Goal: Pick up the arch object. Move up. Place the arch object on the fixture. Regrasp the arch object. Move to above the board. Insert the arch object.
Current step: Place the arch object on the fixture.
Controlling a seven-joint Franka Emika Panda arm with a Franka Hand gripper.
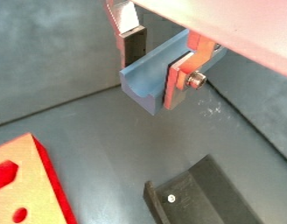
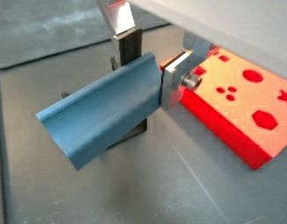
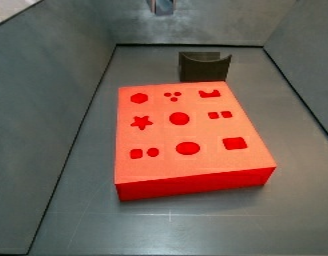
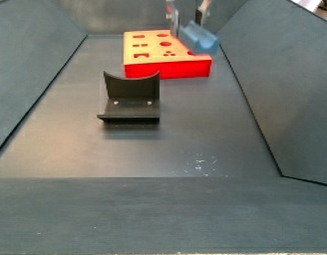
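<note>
The pincer (image 1: 157,63) is gripping the arch object (image 1: 150,80) between its silver fingers (image 1: 174,80), holding it in the air above the grey floor (image 4: 179,139); in a side view the blue-grey piece (image 4: 199,38) is hanging beside the red board (image 4: 163,53); the fixture (image 4: 129,98) is standing apart, nearer the camera.

Matt blue-grey arch object (image 2: 105,109), silver jaws
</note>
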